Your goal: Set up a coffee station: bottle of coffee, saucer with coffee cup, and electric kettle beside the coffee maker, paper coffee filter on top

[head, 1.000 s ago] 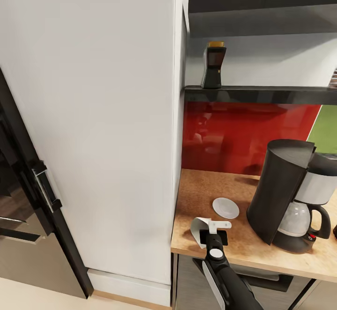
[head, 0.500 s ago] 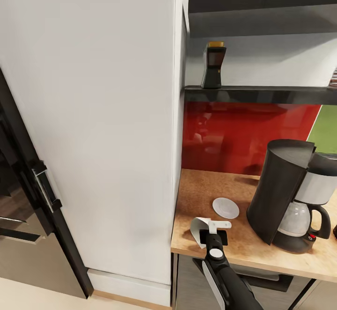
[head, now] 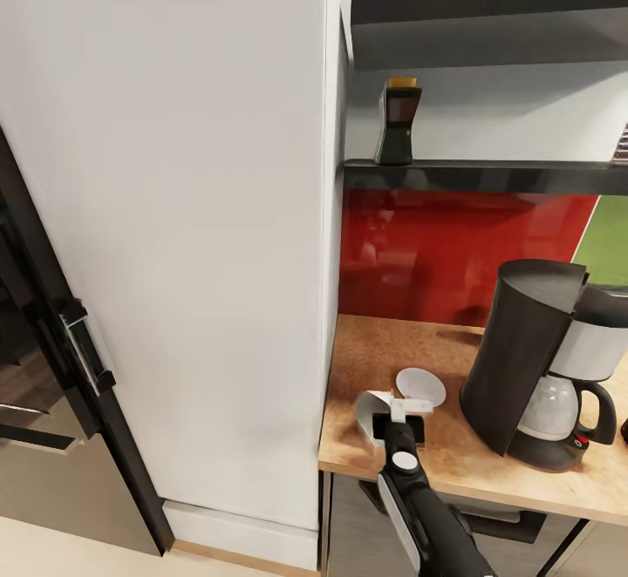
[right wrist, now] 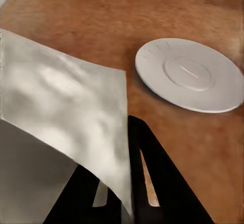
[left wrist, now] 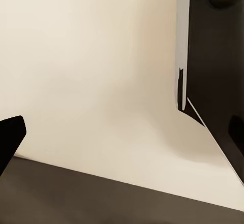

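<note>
Moved: right gripper [head: 390, 409] with the filter [head: 372, 413] has gone slightly forward over the counter toward the saucer [head: 420, 386] since half a second ago; the rest is unchanged.
Filter: white paper cone pinched between the right gripper's fingers, held just above the counter [head: 384, 355] near its front edge; in the right wrist view the filter [right wrist: 66, 117] hangs in front of the dark finger [right wrist: 152, 178].
Right arm: reaches up from the lower edge of the head view, black forearm angled forward and a little left, gripper clamped on the filter.
Saucer: flat on the counter just beyond the gripper, between it and the coffee maker [head: 541, 359]; seen close in the right wrist view [right wrist: 190, 74].
Coffee maker: upright on the counter at the right.
Bottle [head: 398, 122]: upright on the shelf [head: 488, 176], above the counter.
Left gripper: a dark fingertip [left wrist: 10, 137] shows against a pale wall; I cannot tell its state.
</note>
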You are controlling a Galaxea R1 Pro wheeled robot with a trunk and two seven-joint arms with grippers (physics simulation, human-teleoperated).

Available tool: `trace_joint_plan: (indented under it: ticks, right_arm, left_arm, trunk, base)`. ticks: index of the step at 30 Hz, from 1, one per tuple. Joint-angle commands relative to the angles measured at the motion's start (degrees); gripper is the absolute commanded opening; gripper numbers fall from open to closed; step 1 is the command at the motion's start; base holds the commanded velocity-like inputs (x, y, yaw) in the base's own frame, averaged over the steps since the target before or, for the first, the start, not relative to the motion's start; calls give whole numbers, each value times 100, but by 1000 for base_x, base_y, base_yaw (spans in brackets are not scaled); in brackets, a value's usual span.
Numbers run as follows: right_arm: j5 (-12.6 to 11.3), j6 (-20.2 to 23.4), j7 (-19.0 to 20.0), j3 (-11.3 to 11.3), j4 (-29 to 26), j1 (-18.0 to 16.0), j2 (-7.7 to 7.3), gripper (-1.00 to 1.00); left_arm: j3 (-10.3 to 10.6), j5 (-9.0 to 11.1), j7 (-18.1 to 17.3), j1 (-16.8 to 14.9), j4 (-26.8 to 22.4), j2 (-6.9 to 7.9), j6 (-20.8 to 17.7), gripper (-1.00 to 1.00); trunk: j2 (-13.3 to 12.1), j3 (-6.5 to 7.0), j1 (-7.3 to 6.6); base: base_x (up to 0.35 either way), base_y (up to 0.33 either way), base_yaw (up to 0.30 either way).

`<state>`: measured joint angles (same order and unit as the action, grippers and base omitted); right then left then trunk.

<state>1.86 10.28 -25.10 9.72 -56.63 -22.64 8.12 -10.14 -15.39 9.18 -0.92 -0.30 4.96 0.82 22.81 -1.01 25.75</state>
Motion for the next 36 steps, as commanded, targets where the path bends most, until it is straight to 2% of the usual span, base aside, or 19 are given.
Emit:
trace_joint_plan:
  ticks: [1,6,10,14,20,23,25,36]
  right_arm:
    - [-1,51,-30,12,-96,-4,0,-100]
    - [-1,462,-28,12,-986,-4,5,-100]
    - [-1,1024,-19,12,-1917,-4,-1,-100]
    - [-8,1213,-8,41,-2480,-4,-3,-100]
    - [-16,1261,-4,52,-2657,-4,-3,-100]
    - [-2,1268,-11,152,-2670,-10,57,-100]
    - [-2,1269,-12,171,-2666,-11,61,-100]
    - [-1,1274,-12,145,-2657,-13,106,-100]
  left_arm:
    - [-48,-60,15,-4,4,1,16,100]
    - [-30,-66,14,-4,-6,-9,50,100]
    - [-24,-70,14,-4,-15,-12,64,100]
    - [-33,-63,14,-4,-21,-13,67,100]
    - [-38,-61,14,-4,-29,-14,68,100]
    - [-130,36,-83,-21,-126,-46,165,100]
    - [-115,40,-147,-17,-191,-50,230,100]
    - [-77,-24,110,-12,-413,-57,131,100]
  trunk:
    - [10,-11,3]
    - [10,-11,3]
    - [10,-11,3]
    - [10,-11,3]
    - [10,-11,3]
    - [10,-11,3]
    - [10,-11,3]
    - [10,-11,3]
  base:
    - [0,0,0]
    - [0,0,0]
    - [0,0,0]
    - [0,0,0]
    - [0,0,0]
    - [0,0,0]
    - [0,0,0]
    - [0,0,0]
